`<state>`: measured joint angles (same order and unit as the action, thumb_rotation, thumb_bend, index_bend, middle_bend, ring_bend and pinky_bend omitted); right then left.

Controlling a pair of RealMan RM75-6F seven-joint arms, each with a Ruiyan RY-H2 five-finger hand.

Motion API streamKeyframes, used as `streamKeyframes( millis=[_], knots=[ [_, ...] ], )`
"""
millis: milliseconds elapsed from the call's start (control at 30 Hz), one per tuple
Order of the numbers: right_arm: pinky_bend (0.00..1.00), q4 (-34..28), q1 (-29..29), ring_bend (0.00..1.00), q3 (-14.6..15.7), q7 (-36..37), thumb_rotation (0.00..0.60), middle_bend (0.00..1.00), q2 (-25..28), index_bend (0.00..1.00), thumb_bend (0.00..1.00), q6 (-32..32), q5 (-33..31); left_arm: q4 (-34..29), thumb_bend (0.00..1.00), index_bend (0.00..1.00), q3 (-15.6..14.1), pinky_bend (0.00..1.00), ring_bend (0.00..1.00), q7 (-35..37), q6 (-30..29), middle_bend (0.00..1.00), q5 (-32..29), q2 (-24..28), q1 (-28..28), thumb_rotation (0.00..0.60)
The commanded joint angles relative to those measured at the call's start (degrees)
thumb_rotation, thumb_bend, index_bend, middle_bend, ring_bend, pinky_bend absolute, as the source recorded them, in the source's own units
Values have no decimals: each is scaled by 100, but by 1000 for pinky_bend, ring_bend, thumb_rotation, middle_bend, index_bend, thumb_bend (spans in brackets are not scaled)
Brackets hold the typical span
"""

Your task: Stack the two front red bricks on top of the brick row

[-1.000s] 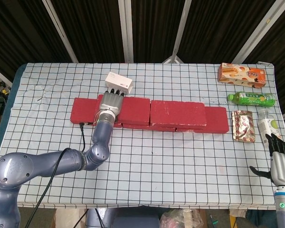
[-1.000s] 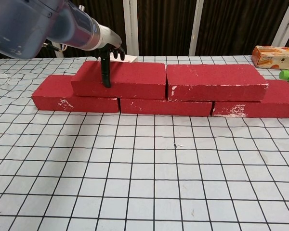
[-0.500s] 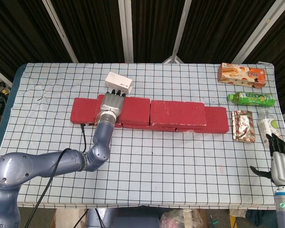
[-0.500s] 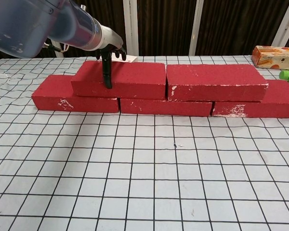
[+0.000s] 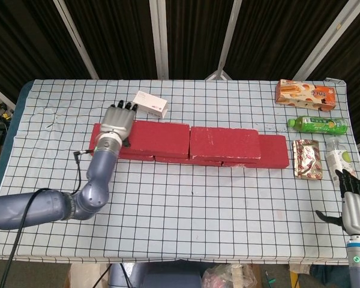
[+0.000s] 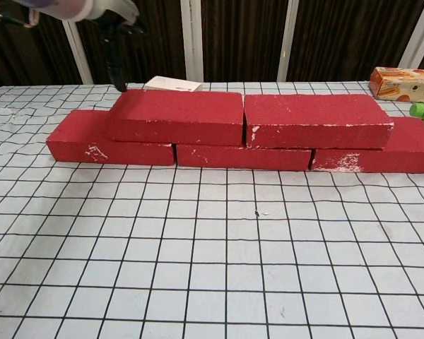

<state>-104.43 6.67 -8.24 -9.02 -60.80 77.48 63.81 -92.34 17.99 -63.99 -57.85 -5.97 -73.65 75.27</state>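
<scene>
Two red bricks lie side by side on top of the lower brick row [image 5: 273,151]: the upper left brick [image 5: 160,138] [image 6: 178,116] and the upper right brick [image 5: 224,143] [image 6: 313,120]. My left hand [image 5: 117,120] [image 6: 117,30] hovers over the row's left end, above the upper left brick's left edge, fingers spread and holding nothing. In the chest view one fingertip points down close to that brick's back left corner. My right hand [image 5: 353,203] stays at the table's front right corner, fingers apart and empty.
A small white box [image 5: 150,104] [image 6: 172,85] lies just behind the row near my left hand. At the right stand an orange snack box [image 5: 305,94], a green bottle [image 5: 318,124], a foil packet [image 5: 306,158] and a pale bottle [image 5: 339,157].
My left hand has lifted off the upper left brick and swung left and up. The bricks and my right hand have not moved.
</scene>
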Motion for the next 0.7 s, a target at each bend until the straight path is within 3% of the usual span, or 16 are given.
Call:
streamKeyframes(
  millis=[33, 333, 700],
  knots=[
    [0, -13, -2, 0, 4, -6, 600, 0, 0, 0, 154, 16, 21, -251, 0, 158, -171, 185, 69, 415, 254, 124, 368, 373, -424, 600],
    [0, -49, -16, 0, 27, -44, 600, 0, -4, 0, 153, 50, 54, -178, 0, 258, -565, 223, 119, 1325, 766, 228, 1558, 709, -1132, 600],
    [0, -51, -10, 0, 31, -54, 600, 0, -10, 0, 153, 42, 58, 257, 0, 251, -978, 223, 119, 1720, 1061, 233, 1925, 507, -1292, 600]
  ],
)
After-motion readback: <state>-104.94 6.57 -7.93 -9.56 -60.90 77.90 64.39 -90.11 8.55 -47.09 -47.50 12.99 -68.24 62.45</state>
